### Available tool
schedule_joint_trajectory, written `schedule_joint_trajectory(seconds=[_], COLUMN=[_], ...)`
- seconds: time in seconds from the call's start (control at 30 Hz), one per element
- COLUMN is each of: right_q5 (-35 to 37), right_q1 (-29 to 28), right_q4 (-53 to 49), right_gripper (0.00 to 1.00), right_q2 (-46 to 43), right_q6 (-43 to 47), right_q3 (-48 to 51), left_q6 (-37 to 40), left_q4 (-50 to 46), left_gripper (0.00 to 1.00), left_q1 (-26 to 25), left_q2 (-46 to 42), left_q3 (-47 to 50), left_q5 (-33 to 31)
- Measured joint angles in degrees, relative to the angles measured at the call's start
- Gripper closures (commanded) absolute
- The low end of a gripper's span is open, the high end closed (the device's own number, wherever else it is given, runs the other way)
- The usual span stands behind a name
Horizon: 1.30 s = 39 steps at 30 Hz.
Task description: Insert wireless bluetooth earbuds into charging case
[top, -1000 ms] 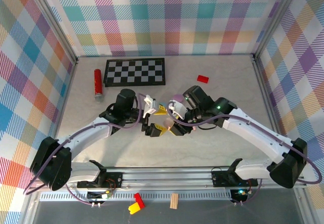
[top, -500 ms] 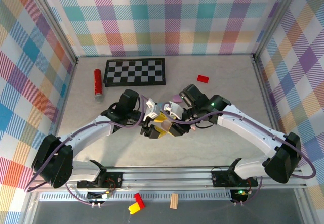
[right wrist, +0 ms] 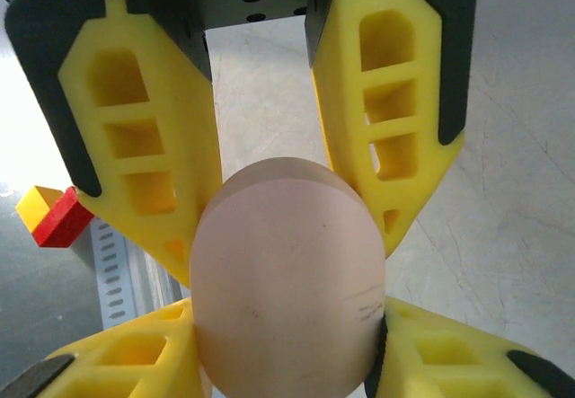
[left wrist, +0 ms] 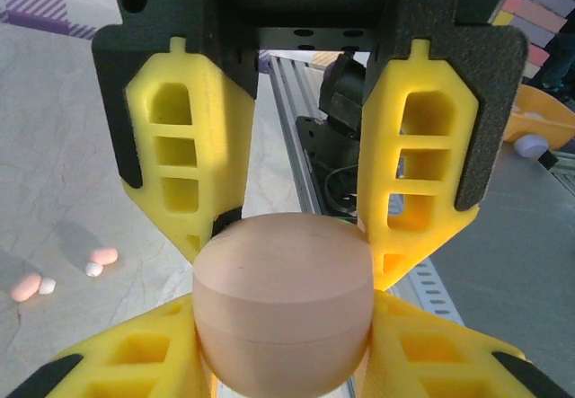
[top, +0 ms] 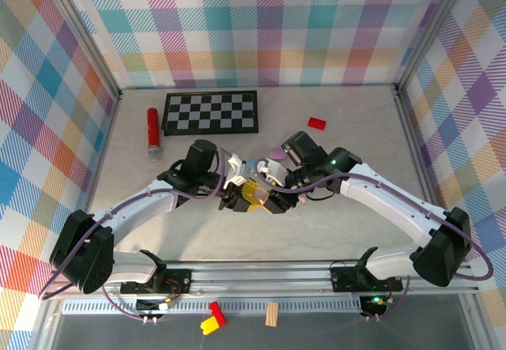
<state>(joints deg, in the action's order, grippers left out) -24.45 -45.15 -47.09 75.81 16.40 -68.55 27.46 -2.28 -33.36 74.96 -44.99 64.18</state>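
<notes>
Left wrist view: the left gripper [left wrist: 289, 254] is clamped on the charging case [left wrist: 283, 313], a smooth, matte, peach-coloured rounded oval with a thin seam and its lid closed. 2 pink earbuds [left wrist: 103, 256], tiny and glossy, lie on the table to the picture's left of the case, well apart from it. Right wrist view: the right gripper [right wrist: 289, 254] sets its ribbed yellow fingers against the case's sides; whether they squeeze it I cannot tell. Top external view: pale marbled tabletop [top: 356, 144] lies around the case, with the checkerboard mat [top: 209, 113], red cylinder [top: 152, 131] and small red block [top: 317, 122] well beyond it toward the plaid back wall.
</notes>
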Motion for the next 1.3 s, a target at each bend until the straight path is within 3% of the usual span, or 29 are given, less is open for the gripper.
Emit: schedule_joint_trajectory(seconds=[0.27,0.6,1.0,1.3], right_q5=[-4.83,-4.72,2.51,9.57], right_q1=[6.67,6.95,6.91,11.50], right_q4=[5.99,10.12,12.24,17.99], right_gripper=[0.33,0.21,0.22,0.23], right_q2=[-6.05,-6.64,-7.08,-8.96], right_q6=[-3.26,-3.34,-4.35,-9.88], right_q3=[3.45,4.22,4.57,5.20], left_q6=[-2.60,-8.46,-11.08,-16.09], left_q4=[4.66,13.53,17.79,27.82], left_gripper=[0.66,0.66,0.66,0.65], left_q1=[0.00,0.00,0.07,0.02], left_q2=[-0.13,-0.22,-0.22,-0.26], left_q3=[0.44,1.42,2.51,6.62], left_q5=[-0.42,-0.79,-4.48,-5.11])
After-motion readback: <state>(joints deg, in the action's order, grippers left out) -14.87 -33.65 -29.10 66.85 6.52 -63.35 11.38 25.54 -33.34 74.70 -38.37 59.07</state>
